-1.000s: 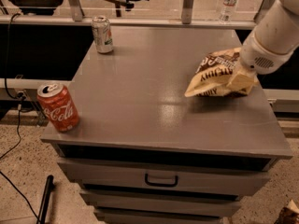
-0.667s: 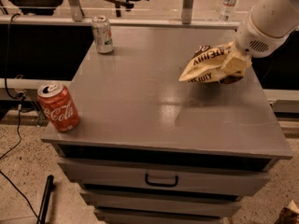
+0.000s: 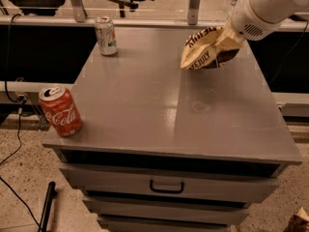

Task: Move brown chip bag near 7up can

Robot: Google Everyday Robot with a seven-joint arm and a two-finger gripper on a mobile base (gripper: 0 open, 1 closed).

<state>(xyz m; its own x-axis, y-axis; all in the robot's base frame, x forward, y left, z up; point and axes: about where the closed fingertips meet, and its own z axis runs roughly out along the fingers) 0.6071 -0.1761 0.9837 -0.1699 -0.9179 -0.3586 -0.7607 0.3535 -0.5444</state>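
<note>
The brown chip bag point(image 3: 205, 48) hangs tilted above the far right part of the grey cabinet top point(image 3: 159, 105), mostly cream-yellow with dark brown parts. My gripper point(image 3: 231, 38) is shut on the bag's right side and holds it lifted, below the white arm coming in from the upper right. The 7up can point(image 3: 105, 36) stands upright at the far left corner of the top, well to the left of the bag.
A red Coca-Cola can point(image 3: 61, 111) stands at the front left corner. The cabinet has drawers with a dark handle point(image 3: 166, 187) below the front edge. A metal rail point(image 3: 145, 21) runs behind the top. Cables lie on the floor at left.
My gripper has lifted the chip bag off the cabinet top and carried it up and toward the far left. The two cans have not moved.
</note>
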